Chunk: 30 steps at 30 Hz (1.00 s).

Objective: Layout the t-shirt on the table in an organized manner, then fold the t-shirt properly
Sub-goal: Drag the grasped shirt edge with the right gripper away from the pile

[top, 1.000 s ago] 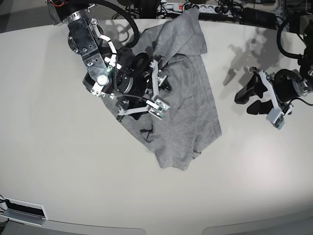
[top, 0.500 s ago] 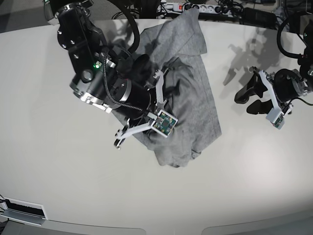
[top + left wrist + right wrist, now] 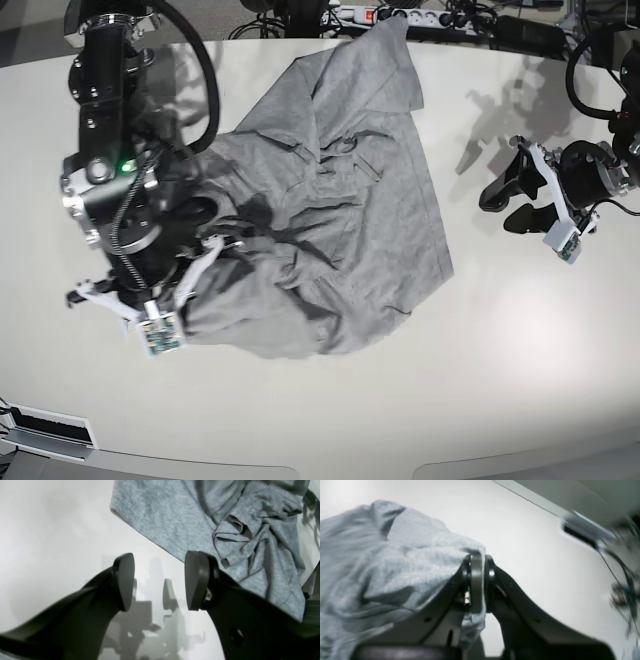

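In the base view, at about nine o'clock, the right arm reaches down from the far left corner, its black links stacked almost vertically and the wrist bent low over the counter (image 3: 520, 380). Its right end effector (image 3: 478, 580) is clamped on a bunched edge of the t-shirt (image 3: 340, 200); the right wrist view shows the two pads pressed together with grey cloth pinched between them and draped over the left one (the far background in that view is blurred). A small green board hangs just below the wrist at roughly seven o'clock.

The t-shirt lies crumpled across the centre of the counter, spreading from the gripped corner at eight o'clock up to a pointed flap at twelve o'clock, near the far edge. Its middle is heaped in folds and creases, while the part toward three o'clock lies flatter, with a smooth hem running down to five o'clock. No lettering shows on the visible side.

At three o'clock the left arm comes in from the right edge and holds its wrist above bare counter, well apart from the cloth. The left end effector (image 3: 160, 580) stands with its jaws spread and nothing between them; in the left wrist view the two dark rounded pads frame the glossy surface and their own shadows, with the shirt's hem and a rumpled sleeve beyond them toward one o'clock.

No containers are on the counter.
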### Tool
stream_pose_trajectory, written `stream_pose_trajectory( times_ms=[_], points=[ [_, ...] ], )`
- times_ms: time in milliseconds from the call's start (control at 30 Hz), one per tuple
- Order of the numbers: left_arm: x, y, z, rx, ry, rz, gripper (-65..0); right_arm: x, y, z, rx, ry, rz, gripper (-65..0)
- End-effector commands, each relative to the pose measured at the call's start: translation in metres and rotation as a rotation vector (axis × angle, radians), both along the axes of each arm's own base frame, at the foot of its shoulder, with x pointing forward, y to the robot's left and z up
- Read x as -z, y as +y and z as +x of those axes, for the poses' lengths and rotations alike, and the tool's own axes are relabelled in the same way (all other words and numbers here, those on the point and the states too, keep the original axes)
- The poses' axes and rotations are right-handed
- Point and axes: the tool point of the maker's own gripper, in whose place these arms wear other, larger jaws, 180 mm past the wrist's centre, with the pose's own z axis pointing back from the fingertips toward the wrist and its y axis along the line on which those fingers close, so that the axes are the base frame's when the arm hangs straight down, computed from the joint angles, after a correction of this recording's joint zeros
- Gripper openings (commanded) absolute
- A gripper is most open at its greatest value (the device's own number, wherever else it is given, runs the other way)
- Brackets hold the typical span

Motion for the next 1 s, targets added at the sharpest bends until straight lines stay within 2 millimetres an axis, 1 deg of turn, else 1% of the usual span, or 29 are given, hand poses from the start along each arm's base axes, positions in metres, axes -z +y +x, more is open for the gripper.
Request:
stream_pose_trajectory(
  times_ms=[0, 100, 200, 233, 333, 367, 400, 500, 533, 567, 600, 633, 700, 733, 767, 800, 867, 967],
  points=[
    [-0.014, 0.002, 0.008, 0.003, -0.042, -0.011, -31.6, -0.016, -0.010, 0.006, 0.028, -0.058, 0.005, -65.0],
    [-0.014, 0.002, 0.008, 0.003, -0.042, -0.011, -31.6, -0.017, -0.039, 0.006, 0.089, -0.061, -0.025, -65.0],
    [-0.014, 0.001, 0.008, 0.004, -0.042, -0.012, -31.6, -0.011, -0.057, 0.006, 0.116, -0.041, -0.047, -65.0],
    [-0.014, 0.001, 0.008, 0.004, -0.042, -0.012, -31.6, -0.006, -0.059, 0.007, 0.115, -0.027, -0.041, -60.8],
    [-0.014, 0.001, 0.008, 0.003, -0.043, -0.012, -31.6, 0.009, -0.064, 0.007, 0.123, 0.013, -0.042, -32.6],
    [-0.014, 0.002, 0.008, 0.003, -0.043, -0.012, -31.6, 0.011, -0.065, 0.007, 0.127, 0.021, -0.051, -26.5],
    [-0.014, 0.002, 0.008, 0.003, -0.043, -0.012, -31.6, 0.012, -0.067, 0.006, 0.131, 0.025, -0.058, -23.8],
    [-0.014, 0.002, 0.009, 0.003, -0.043, -0.012, -31.6, 0.012, -0.072, 0.006, 0.168, 0.026, -0.042, -24.6],
    [-0.014, 0.002, 0.008, 0.003, -0.042, -0.011, -31.6, 0.013, -0.069, 0.006, 0.155, 0.029, -0.025, -24.6],
    [-0.013, 0.002, 0.008, 0.004, -0.042, -0.011, -31.6, 0.015, -0.059, 0.006, 0.106, 0.040, 0.004, -24.6],
    [-0.013, 0.002, 0.008, 0.004, -0.042, -0.011, -31.6, 0.018, -0.041, 0.004, 0.018, 0.059, 0.044, -24.6],
    [-0.013, 0.002, 0.008, 0.003, -0.041, -0.011, -31.6, 0.020, -0.019, 0.001, -0.095, 0.083, 0.089, -24.6],
    [-0.014, 0.001, 0.008, 0.004, -0.042, -0.012, -31.6, 0.021, 0.025, -0.013, -0.321, 0.116, 0.175, -24.6],
    [-0.014, 0.001, 0.008, 0.004, -0.042, -0.012, -31.6, 0.021, 0.043, -0.021, -0.409, 0.130, 0.203, -24.6],
    [-0.014, 0.001, 0.008, 0.004, -0.042, -0.012, -31.6, 0.021, 0.057, -0.027, -0.469, 0.138, 0.218, -24.7],
    [-0.014, 0.001, 0.008, 0.003, -0.042, -0.013, -31.6, 0.024, 0.066, -0.030, -0.501, 0.151, 0.218, -24.8],
    [-0.015, 0.001, 0.009, 0.002, -0.045, -0.018, -31.6, 0.035, 0.078, -0.033, -0.531, 0.181, 0.193, -24.8],
    [-0.015, 0.000, 0.009, 0.001, -0.045, -0.026, -31.6, 0.064, 0.090, -0.033, -0.538, 0.233, 0.157, -24.8]
  ],
)
